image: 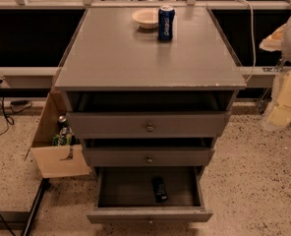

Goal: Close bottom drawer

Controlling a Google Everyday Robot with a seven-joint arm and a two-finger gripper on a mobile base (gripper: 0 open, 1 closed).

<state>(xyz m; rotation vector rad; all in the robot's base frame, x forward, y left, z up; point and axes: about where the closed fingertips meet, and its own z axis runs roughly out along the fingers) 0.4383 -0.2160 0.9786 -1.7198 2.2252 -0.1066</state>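
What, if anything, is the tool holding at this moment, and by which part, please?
Nothing: the tool is wide open, at the right edge of the view. The bottom drawer stands pulled out, and nothing is gripping or touching its front panel.

Grey three-drawer bench (135, 58). Bottom drawer (135, 215) is pulled far out, with a dark flat object (159, 189) lying inside. Top drawer (111, 125) and middle drawer (116, 157) are partly out. Bowl (145, 18) and upright blue can (166, 22) sit side by side at the benchtop's far edge. Cardboard box (57, 159) on the floor, left. End effector in view at the right edge, wide open.
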